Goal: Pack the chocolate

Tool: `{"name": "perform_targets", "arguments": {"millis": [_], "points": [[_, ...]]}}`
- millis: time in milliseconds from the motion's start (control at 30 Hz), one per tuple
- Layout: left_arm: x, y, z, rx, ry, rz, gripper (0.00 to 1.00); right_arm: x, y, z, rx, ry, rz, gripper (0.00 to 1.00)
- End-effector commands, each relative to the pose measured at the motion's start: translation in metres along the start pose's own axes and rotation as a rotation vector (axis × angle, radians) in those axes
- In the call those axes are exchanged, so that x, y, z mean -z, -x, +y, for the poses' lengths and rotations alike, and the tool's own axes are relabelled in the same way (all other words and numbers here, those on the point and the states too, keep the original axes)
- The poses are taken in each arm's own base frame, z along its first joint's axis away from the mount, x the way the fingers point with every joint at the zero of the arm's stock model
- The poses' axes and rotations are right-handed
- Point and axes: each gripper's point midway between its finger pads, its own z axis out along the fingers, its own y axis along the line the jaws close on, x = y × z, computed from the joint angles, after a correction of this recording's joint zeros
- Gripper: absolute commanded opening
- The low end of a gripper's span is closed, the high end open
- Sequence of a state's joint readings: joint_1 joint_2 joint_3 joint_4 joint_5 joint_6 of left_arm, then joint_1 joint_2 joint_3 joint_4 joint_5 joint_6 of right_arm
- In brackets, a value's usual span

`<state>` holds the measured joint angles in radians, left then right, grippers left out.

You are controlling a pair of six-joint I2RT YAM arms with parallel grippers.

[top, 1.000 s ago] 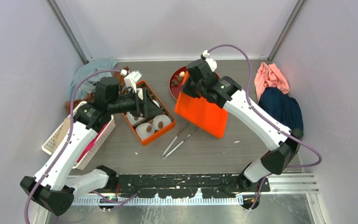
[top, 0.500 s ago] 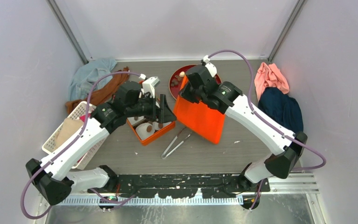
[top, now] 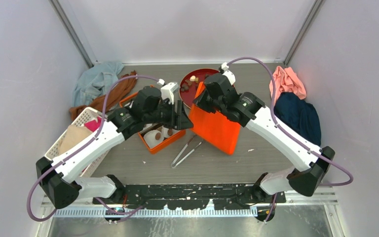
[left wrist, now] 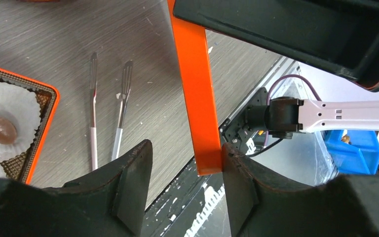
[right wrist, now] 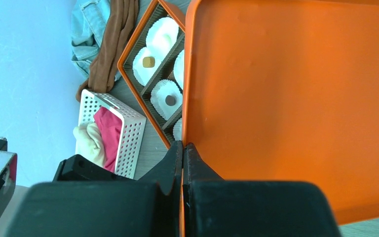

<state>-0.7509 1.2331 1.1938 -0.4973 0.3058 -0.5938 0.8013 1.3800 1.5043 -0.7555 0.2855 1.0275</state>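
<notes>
Over table (top: 227, 163), outstretched right gripper (right wrist: 182, 146) clamped on tilted orange lid (right wrist: 296, 98), left gripper (left wrist: 185, 154) agape alongside.

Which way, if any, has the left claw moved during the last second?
Yes. The left claw moved right, from over the orange box toward the orange lid; the tweezers stayed put.

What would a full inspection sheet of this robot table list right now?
Surface: grey table, white specks.
Job's things: chocolate on red plate; some in paper cups of orange box.
Clutter: tweezers, white basket, cloths.
Jaws: right jaws shut on orange lid; left jaws open near its edge.
Cables: purple cable on each arm.
Surroundings: pale walls.
</notes>
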Motion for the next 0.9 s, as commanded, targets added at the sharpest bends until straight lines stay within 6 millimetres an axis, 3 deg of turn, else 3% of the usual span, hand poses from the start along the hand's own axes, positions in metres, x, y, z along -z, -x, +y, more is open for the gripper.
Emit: {"name": "perform_targets", "arguments": {"millis": [0, 167, 533, 633, 800, 867], "points": [[0.001, 0.031, -0.021, -0.024, -0.045, -0.11, 0.54, 0.029, 0.021, 0.022, -0.018, 0.114, -0.065, 0.01], [-0.008, 0.029, -0.03, -0.032, -0.04, -0.101, 0.51, 0.032, 0.02, 0.022, -0.025, 0.126, -0.062, 0.01], [-0.009, 0.025, -0.039, -0.019, -0.057, -0.089, 0.25, 0.033, 0.017, 0.014, -0.043, 0.121, -0.065, 0.01], [-0.005, 0.028, -0.039, -0.02, -0.049, -0.108, 0.14, 0.032, 0.016, 0.014, -0.04, 0.12, -0.062, 0.01], [0.002, 0.031, -0.036, -0.027, -0.03, -0.132, 0.09, 0.031, 0.016, 0.013, -0.031, 0.118, -0.063, 0.25], [0.003, 0.032, -0.034, -0.028, -0.018, -0.139, 0.08, 0.032, 0.017, 0.013, -0.028, 0.12, -0.066, 0.43]]}}
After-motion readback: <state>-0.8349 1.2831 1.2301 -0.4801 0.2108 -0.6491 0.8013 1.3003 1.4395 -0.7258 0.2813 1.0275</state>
